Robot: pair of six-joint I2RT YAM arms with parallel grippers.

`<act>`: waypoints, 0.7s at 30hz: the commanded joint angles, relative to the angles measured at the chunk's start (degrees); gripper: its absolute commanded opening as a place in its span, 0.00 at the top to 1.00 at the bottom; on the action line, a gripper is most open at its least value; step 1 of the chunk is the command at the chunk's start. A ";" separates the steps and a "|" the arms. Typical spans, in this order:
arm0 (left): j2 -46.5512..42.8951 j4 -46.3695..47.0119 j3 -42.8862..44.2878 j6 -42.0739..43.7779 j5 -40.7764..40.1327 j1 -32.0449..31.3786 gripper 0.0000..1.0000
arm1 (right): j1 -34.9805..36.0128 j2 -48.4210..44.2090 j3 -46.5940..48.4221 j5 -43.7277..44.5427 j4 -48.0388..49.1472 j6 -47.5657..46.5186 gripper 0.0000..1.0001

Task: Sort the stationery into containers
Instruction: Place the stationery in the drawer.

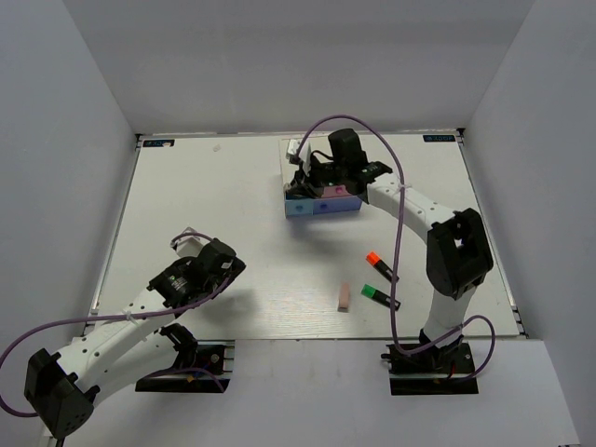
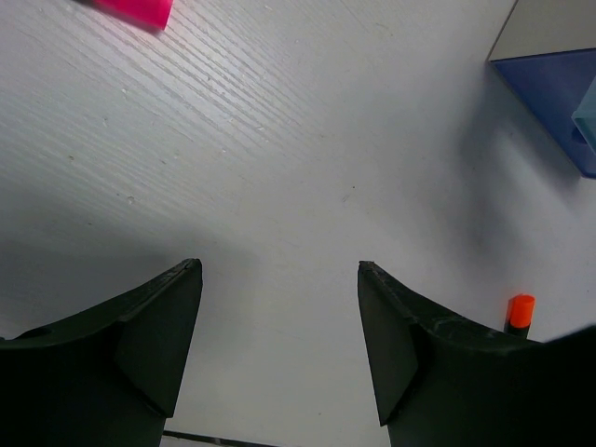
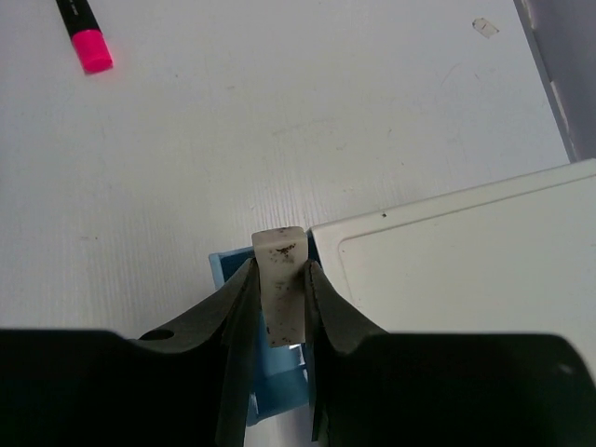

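Observation:
My right gripper (image 3: 279, 267) is shut on a small off-white, speckled eraser block (image 3: 278, 250), holding it over the open light blue drawer (image 3: 228, 272) beside the white-topped box (image 3: 447, 270). From above, that gripper (image 1: 300, 180) sits at the left end of the box (image 1: 321, 207), whose light blue and pink fronts face me. A pink-capped highlighter (image 3: 84, 35) lies further out. The orange-capped highlighter (image 1: 380, 266), the green-capped one (image 1: 380, 297) and a pinkish-beige eraser (image 1: 345, 297) lie on the table. My left gripper (image 2: 279, 267) (image 1: 228, 264) is open and holds nothing.
In the left wrist view a bright pink piece (image 2: 135, 9) is cut off by the top edge, the orange cap (image 2: 521, 309) peeks past the right finger, and a blue box corner (image 2: 559, 93) is at upper right. Grey walls enclose the table on three sides.

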 commanded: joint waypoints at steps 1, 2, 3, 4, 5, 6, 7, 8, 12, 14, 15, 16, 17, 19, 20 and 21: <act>-0.84 -0.24 0.19 -0.74 -0.17 0.08 0.22 | -0.78 1.18 2.75 0.35 1.16 0.24 0.77; -0.84 -0.24 0.19 -0.74 -0.17 0.08 0.22 | -0.78 1.27 2.57 0.52 1.07 0.15 0.71; -0.84 -0.24 0.19 -0.74 -0.17 0.08 0.22 | -0.96 1.35 2.40 0.61 1.07 0.14 0.66; -0.84 -0.24 0.19 -0.74 -0.17 0.08 0.22 | -1.04 1.18 2.40 0.70 1.07 0.23 0.61; -0.84 -0.24 0.19 -0.74 -0.17 0.08 0.22 | -1.13 0.83 2.48 0.70 1.07 0.23 0.55; -0.84 0.28 0.19 -0.74 -0.17 0.08 0.22 | -1.22 0.65 2.48 0.35 1.24 0.67 0.54; -0.32 0.28 0.19 -0.74 -0.17 0.08 0.22 | -1.48 0.22 2.40 0.00 1.50 1.02 0.54; -0.32 0.28 0.19 -0.74 -0.17 0.08 0.22 | -1.75 -0.31 2.40 -0.35 1.94 1.46 0.54; 1.00 0.81 0.19 -0.74 -0.17 0.08 0.21 | -2.71 -1.89 2.66 -2.98 3.35 5.15 0.61; 1.70 0.81 0.19 -0.74 -0.17 0.08 0.21 | -2.98 -2.07 3.09 -5.09 2.65 4.89 0.81; 1.71 0.81 0.71 -0.74 -0.17 0.08 0.21 | -3.15 -2.25 3.10 -7.80 1.78 4.80 0.90; 1.71 0.81 0.72 -0.74 -0.17 0.08 0.21 | -3.24 -2.25 3.19 -8.96 1.07 3.32 0.98; 1.71 0.81 0.72 -0.74 -0.17 0.08 0.21 | -3.59 -2.07 3.36 -10.10 -0.67 2.35 1.00; 1.71 0.81 0.72 -0.74 -0.17 0.08 0.21 | -3.68 -1.55 4.23 -16.06 -5.24 -3.34 1.00; 1.71 0.81 0.72 -0.74 -0.17 0.08 0.21 | -4.03 -1.02 5.72 -17.39 -12.92 -8.07 1.00; 1.71 0.81 0.72 -0.74 -0.17 0.08 0.21 | -3.95 -0.06 7.56 -19.58 -15.69 -10.29 1.00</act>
